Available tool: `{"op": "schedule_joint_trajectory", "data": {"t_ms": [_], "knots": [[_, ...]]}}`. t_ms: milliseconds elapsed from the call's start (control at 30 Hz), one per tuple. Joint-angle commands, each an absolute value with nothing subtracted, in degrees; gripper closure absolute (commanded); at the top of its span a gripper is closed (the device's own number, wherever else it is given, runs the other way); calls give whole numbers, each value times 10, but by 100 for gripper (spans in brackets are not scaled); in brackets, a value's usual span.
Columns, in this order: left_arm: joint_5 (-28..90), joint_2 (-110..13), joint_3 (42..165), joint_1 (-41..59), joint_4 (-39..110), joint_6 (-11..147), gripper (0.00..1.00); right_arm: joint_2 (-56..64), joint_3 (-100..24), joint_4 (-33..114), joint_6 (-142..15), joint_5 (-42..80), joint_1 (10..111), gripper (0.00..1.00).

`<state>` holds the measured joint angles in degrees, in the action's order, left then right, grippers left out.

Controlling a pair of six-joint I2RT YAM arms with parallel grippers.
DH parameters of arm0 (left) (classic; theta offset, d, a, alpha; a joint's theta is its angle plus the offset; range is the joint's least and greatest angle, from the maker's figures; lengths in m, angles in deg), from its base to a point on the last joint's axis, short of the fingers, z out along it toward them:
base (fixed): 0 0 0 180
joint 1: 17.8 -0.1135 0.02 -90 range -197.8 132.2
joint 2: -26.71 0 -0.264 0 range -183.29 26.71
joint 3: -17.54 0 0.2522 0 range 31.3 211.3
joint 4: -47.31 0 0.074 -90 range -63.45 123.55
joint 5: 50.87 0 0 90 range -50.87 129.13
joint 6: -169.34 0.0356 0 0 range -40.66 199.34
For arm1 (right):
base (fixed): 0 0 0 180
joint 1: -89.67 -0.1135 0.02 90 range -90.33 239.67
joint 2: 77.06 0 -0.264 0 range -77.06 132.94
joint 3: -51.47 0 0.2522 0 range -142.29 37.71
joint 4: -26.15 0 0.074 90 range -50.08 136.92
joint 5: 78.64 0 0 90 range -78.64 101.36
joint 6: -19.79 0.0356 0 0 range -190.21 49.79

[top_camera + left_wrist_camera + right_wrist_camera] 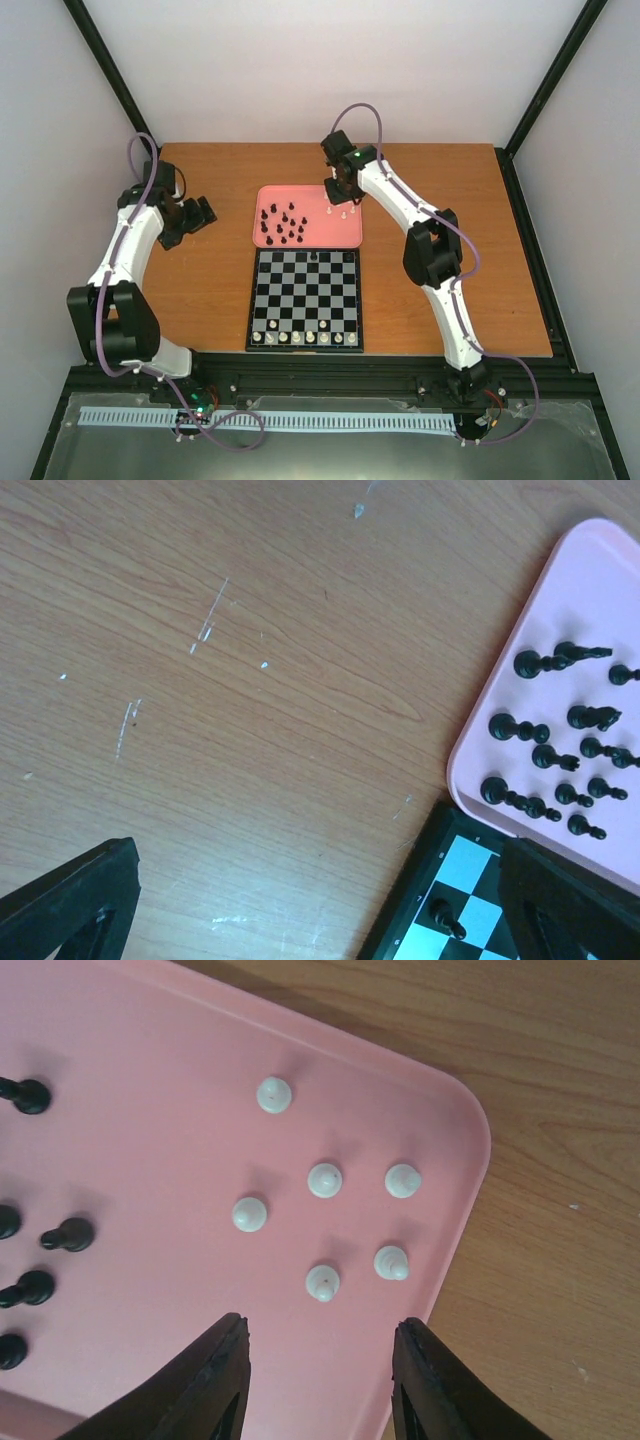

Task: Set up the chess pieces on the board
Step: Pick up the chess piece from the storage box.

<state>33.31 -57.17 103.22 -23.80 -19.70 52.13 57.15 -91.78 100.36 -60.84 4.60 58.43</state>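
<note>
The chessboard (pixel 305 322) lies in the middle of the table, with a row of white pieces (pixel 311 338) along its near edge and one black piece (pixel 315 257) on the far row. Its corner shows in the left wrist view (pixel 470 865). The pink tray (pixel 345 235) behind it holds several black pieces (pixel 284 224) and several white pieces (pixel 340 211). My right gripper (pixel 320 1335) is open above the tray, just short of the white pieces (pixel 323 1282). My left gripper (pixel 198 215) is open and empty over bare table left of the tray (pixel 590 590).
The wooden table (pixel 190 290) has black frame rails along its near and right edges. In the left wrist view the black pieces (pixel 560 750) stand in the tray beside the board corner, and one black piece (pixel 446 917) stands on the board.
</note>
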Motion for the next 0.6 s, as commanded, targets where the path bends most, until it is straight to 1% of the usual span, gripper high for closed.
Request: {"op": "schedule_joint_trajectory", "data": {"t_ms": [0, 233, 400, 567], "knots": [[330, -593, 1060, -231, -201, 539, 0, 595, -939, 997, -633, 46, 593, 61], [335, -620, 1075, -229, -207, 540, 0, 633, -938, 998, -635, 78, 600, 63], [330, -632, 1081, -228, -209, 540, 0, 649, -938, 1002, -634, 88, 606, 67], [331, -639, 1081, -228, -209, 542, 0, 658, -935, 1006, -636, 100, 611, 67]]}}
